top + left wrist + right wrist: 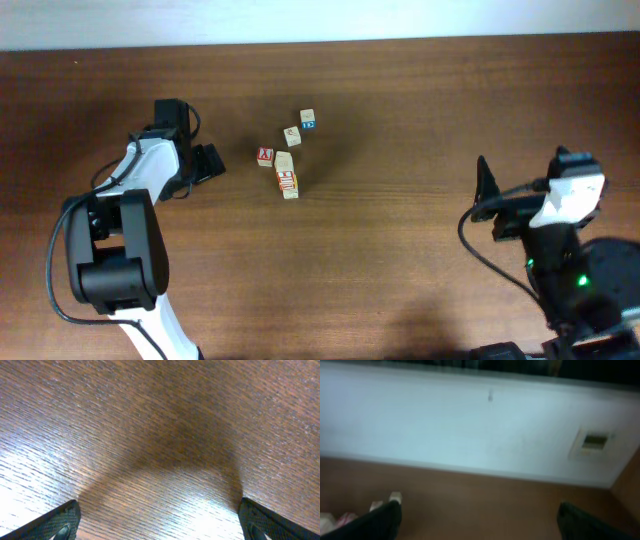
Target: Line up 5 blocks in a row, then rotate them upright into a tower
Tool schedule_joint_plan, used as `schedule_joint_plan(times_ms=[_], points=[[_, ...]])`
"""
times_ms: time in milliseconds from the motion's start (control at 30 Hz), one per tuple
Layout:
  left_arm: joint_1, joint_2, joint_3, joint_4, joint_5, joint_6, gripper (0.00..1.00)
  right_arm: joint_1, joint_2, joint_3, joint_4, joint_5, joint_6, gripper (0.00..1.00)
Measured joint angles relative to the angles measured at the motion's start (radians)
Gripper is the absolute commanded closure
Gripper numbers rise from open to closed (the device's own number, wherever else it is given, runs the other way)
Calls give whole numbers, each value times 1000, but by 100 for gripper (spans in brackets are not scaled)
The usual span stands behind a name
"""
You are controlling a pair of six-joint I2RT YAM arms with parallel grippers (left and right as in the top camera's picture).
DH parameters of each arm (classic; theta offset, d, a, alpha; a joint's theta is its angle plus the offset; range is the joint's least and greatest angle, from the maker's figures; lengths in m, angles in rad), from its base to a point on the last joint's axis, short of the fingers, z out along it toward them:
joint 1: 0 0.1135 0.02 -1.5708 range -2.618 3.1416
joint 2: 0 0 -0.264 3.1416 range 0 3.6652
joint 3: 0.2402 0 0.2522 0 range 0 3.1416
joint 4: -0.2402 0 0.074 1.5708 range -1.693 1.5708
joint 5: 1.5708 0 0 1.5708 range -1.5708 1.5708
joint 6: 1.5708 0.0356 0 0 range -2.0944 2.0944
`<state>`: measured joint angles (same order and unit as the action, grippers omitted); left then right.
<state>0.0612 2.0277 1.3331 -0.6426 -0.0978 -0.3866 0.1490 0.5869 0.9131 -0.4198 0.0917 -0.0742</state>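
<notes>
Wide brown counter (pixel 400 80), and nothing is gripped right now. The left end effector (pixel 207 163) is spread wide over bare wood and holds nothing. The right end effector (pixel 486 194) is gaping too, empty, well apart from the action. The blocks (pixel 287 172) sit clustered mid-counter, nearer the left side, with a blue-marked cube (pixel 308 120) at the back. No containers in sight. This looks like a gap between grasps: the next move calls for reaching in, straddling one block cleanly and twisting it without nudging its neighbours.
</notes>
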Motion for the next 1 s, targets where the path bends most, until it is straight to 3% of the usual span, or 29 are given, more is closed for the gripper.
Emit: schedule_joint_plan(times_ms=[133,267,367,633,1000], points=[[0,0,0,1,-1,0,1,-72,-220,-389,283,-58,-17,2],[0,0,-1,0,-1,0,1,-90,-434,-673,369,-98,-17,2],[0,0,-1,0,0,0,1,-90,-538,-781,375,-109,-17,2],[0,0,-1,1,0,0,1,-90,-572,-896,345,-148,-20,2],[0,0,-1,1,0,0,1,-90,-572,-898,346,-147,-20,2]])
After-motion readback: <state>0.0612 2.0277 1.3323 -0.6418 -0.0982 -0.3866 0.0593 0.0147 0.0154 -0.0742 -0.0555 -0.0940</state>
